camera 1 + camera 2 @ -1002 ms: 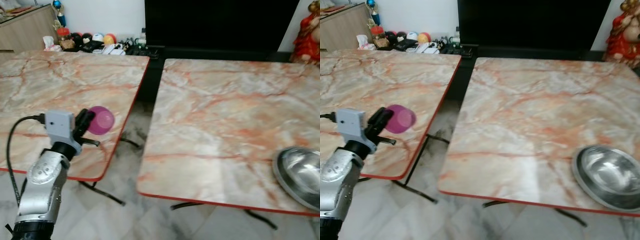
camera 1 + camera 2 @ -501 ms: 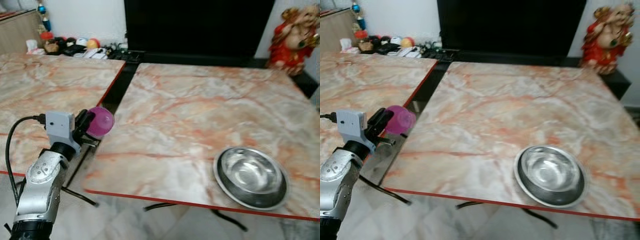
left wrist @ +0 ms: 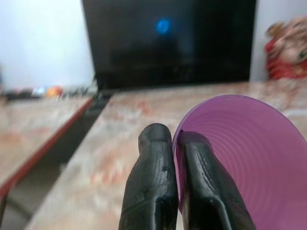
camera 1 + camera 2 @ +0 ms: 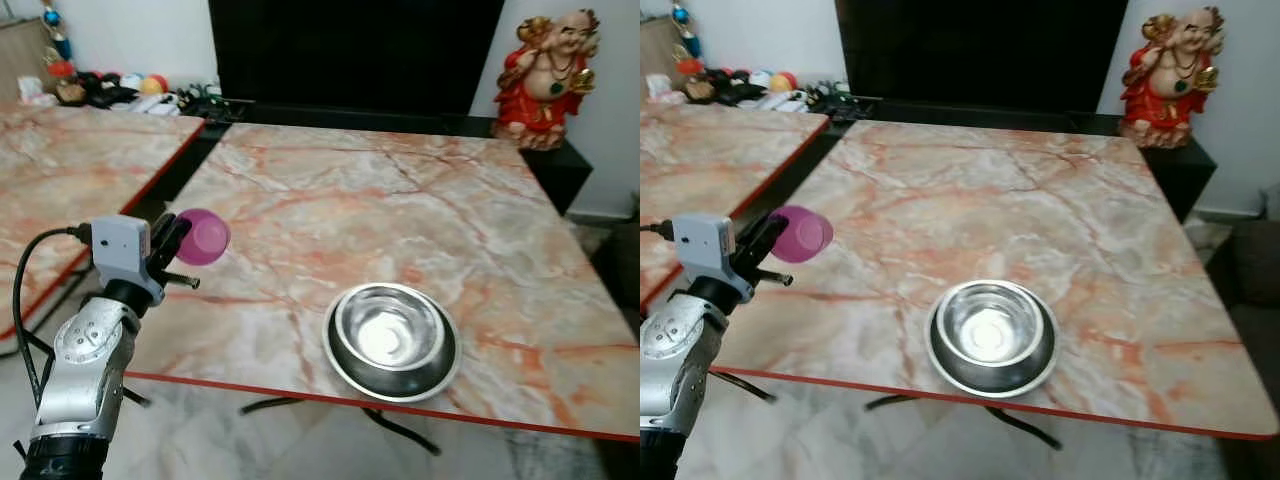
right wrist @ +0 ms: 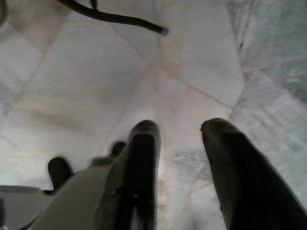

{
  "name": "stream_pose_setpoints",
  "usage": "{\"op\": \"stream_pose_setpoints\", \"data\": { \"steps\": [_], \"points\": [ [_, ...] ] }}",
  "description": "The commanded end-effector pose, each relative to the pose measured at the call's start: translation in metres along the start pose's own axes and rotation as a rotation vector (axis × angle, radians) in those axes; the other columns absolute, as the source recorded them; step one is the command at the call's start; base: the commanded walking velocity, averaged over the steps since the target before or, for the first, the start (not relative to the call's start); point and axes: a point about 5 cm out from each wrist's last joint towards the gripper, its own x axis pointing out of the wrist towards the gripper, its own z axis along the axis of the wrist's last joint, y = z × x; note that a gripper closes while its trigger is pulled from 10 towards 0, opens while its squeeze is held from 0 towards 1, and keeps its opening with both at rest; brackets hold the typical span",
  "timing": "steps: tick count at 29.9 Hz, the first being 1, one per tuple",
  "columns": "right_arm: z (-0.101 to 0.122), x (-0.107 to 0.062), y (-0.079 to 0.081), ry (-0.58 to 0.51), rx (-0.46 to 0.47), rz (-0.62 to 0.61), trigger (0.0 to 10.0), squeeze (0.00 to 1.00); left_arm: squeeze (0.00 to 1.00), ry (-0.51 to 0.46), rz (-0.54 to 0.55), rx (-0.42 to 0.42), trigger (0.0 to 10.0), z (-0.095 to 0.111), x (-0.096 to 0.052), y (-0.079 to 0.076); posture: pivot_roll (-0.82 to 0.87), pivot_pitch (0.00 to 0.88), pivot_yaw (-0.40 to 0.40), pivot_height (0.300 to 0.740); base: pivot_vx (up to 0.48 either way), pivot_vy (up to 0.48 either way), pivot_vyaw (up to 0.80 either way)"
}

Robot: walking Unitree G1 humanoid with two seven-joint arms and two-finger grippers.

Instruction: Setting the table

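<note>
Pinching a purple cup's (image 3: 240, 158) rim, left gripper (image 3: 175, 143) jaws nearly closed.

Left end effector (image 4: 768, 243) raised at the near-left corner of the marble counter (image 4: 1040, 210), black fingers pinched onto the rim of a purple plastic cup (image 4: 800, 234). Cup is tipped sideways, base pointing away from the wrist, held in the air above the counter edge. White camera box (image 4: 702, 242) sits on the wrist just behind the fingers, silver forearm below it. Steel bowl (image 4: 991, 336) sits upright on the counter, right of the end effector and nearer the front edge, well apart from the cup. Second marble counter (image 4: 710, 170) left of the end effector. Red and gold laughing Buddha statue (image 4: 1165, 66) far right, beyond the counter.
</note>
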Motion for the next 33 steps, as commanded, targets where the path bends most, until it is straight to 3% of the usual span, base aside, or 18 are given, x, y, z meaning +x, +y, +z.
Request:
{"op": "stream_pose_setpoints", "data": {
  "steps": [1, 5, 33],
  "points": [
    [-0.0021, -0.0003, -0.0004, 0.01, 0.006, -0.001, 10.0, 0.0, 0.0, -0.025, 0.0, 0.019, 10.0, 0.0072, 0.0029, 0.0007, 0.02, 0.08, -0.003, 0.74, 0.0, -0.424, 0.0],
    [-0.0017, -0.0003, -0.0007, 0.008, 0.006, -0.002, 10.0, 0.0, 0.0, -0.026, 0.004, 0.021, 10.0, 0.0076, 0.0027, 0.0007, 0.02, 0.084, -0.005, 0.74, 0.0, -0.395, 0.0],
    [-0.0021, -0.0002, -0.0001, 0.013, 0.003, 0.002, 10.0, 0.0, 0.0, 0.008, 0.002, -0.02, 10.0, 0.0083, 0.0056, 0.0041, 0.02, 0.093, -0.002, 0.74, 0.0, 0.0, 0.0]
  ]
}}
